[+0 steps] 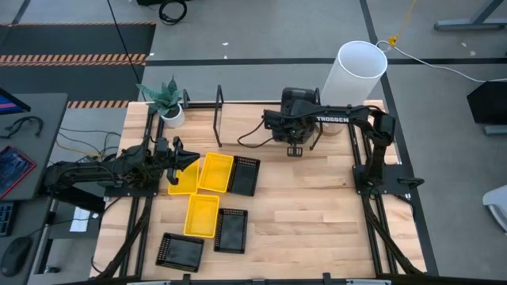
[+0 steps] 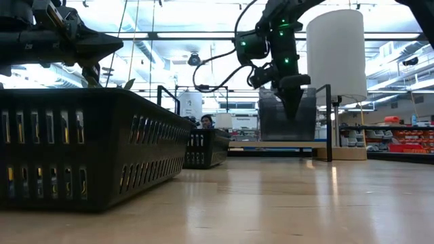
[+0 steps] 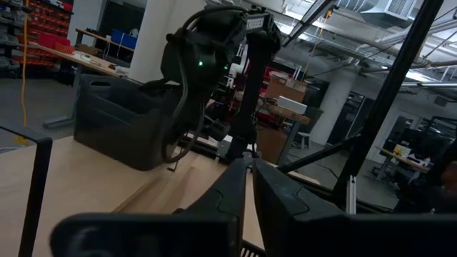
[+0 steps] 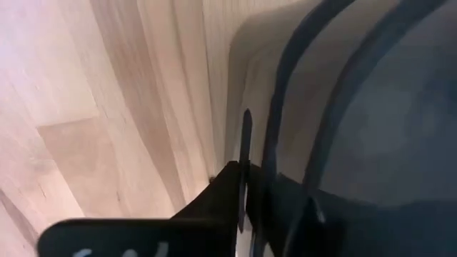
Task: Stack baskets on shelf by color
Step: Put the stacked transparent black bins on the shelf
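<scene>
Right hand (image 1: 295, 147) pinches grey basket (image 1: 303, 103) wall (on shelf (image 1: 219, 105)).

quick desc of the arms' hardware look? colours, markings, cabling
Both arms are matte black with chunky joint housings. The right arm carries white TROSSEN lettering on its forearm; green indicator lights glow near its wrist in the low view, and black cables loop loosely off it. The left arm has exposed black wiring along its links. Each ends in two dark, tapered fingers.
</scene>
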You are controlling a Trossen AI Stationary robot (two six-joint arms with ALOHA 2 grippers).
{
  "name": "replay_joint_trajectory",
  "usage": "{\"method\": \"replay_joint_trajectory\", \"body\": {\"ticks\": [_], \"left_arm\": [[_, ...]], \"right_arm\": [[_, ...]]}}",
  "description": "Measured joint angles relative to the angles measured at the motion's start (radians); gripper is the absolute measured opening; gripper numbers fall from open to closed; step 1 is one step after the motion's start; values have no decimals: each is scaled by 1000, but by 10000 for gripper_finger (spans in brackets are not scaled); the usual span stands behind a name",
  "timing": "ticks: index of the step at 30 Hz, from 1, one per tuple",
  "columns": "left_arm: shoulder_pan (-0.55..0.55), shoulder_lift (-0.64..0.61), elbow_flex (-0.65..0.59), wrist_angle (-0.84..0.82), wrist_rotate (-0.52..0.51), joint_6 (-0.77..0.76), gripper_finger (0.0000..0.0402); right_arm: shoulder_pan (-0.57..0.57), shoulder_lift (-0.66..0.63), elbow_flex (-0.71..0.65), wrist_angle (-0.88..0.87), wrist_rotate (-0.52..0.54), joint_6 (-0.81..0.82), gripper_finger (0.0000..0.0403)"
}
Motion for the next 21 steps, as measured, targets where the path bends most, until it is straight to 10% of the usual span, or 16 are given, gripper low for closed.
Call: {"method": "replay_joint_trajectory", "body": {"ticks": [21], "left_arm": [[0, 0, 0, 0, 0, 0, 30]], "right_arm": [[22, -23, 21, -47, -16, 84, 158]]}}
